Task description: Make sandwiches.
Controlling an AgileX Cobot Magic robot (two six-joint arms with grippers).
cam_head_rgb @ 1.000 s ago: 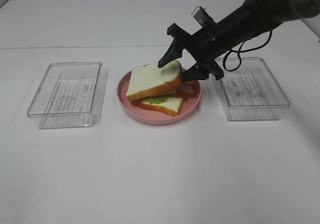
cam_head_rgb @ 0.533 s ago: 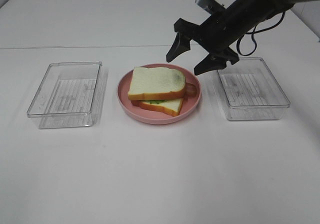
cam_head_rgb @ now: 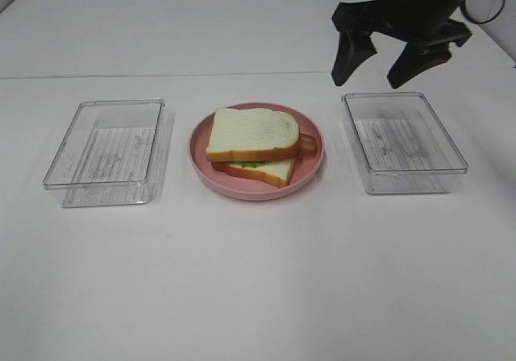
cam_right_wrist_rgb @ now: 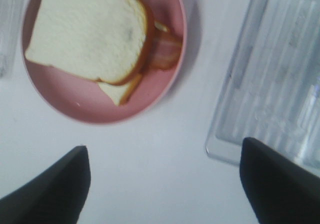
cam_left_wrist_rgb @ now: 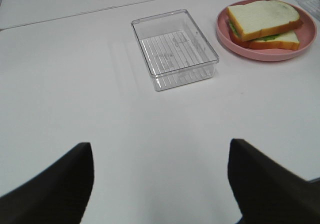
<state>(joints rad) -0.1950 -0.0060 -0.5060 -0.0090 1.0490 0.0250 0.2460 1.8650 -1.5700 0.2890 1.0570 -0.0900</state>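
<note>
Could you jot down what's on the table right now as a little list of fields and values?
surface: white table
centre: pink plate holding the sandwich
sandwich: two bread slices, top one askew; lettuce and bacon show at the edges
left of plate: clear box, nothing in it
right of plate: clear box, nothing in it
right hand: open, raised above the table behind the right box, holding nothing
left hand: open, away from everything

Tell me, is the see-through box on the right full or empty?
Empty. The right clear box shows only its ribbed bottom; the sandwich sits on the pink plate instead.
</note>
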